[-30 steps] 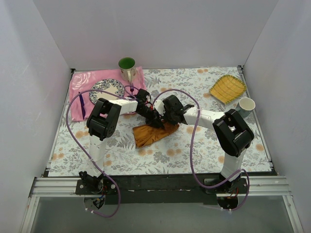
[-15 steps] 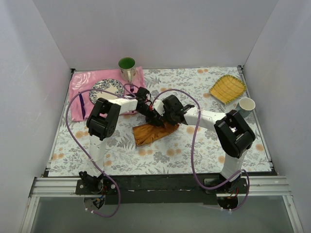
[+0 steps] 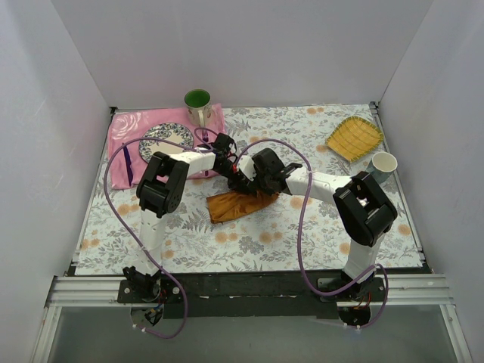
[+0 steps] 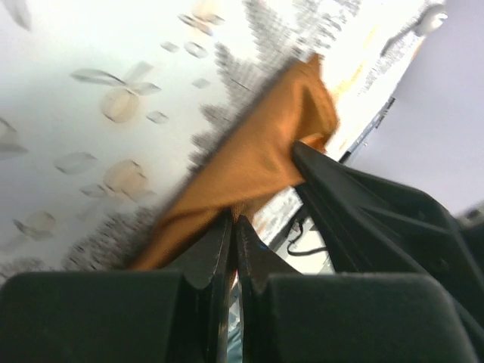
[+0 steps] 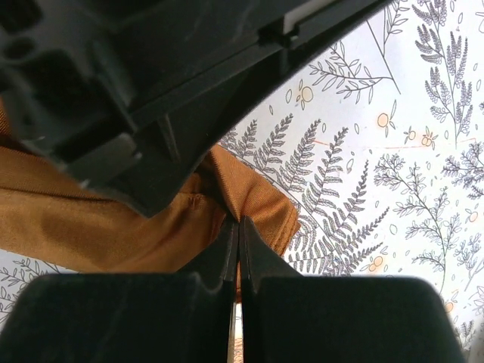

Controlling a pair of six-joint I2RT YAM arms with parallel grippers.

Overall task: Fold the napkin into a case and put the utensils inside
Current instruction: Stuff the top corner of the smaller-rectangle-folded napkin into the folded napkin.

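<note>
The rust-orange napkin (image 3: 236, 205) lies bunched on the floral tablecloth at mid-table, its far edge raised. Both grippers meet over that edge. My left gripper (image 3: 242, 182) is shut on a fold of the napkin (image 4: 253, 155), which drapes away from its tips (image 4: 234, 221). Close beside it, my right gripper (image 3: 254, 185) is shut on a neighbouring peak of the napkin (image 5: 261, 193) at its tips (image 5: 238, 221). The left gripper's black body (image 5: 144, 83) fills the upper left of the right wrist view. A slim dark purple utensil (image 3: 128, 163) lies on the pink cloth.
A pink cloth (image 3: 121, 125) at the back left carries a patterned plate (image 3: 165, 139) and a green-lined cup (image 3: 198, 104). A yellow woven tray (image 3: 354, 138) and a white cup (image 3: 383, 164) stand at the back right. Purple cables loop over both arms.
Both grippers have shifted a little toward the back left, drawing the napkin's far edge up and bunching the cloth narrower.
</note>
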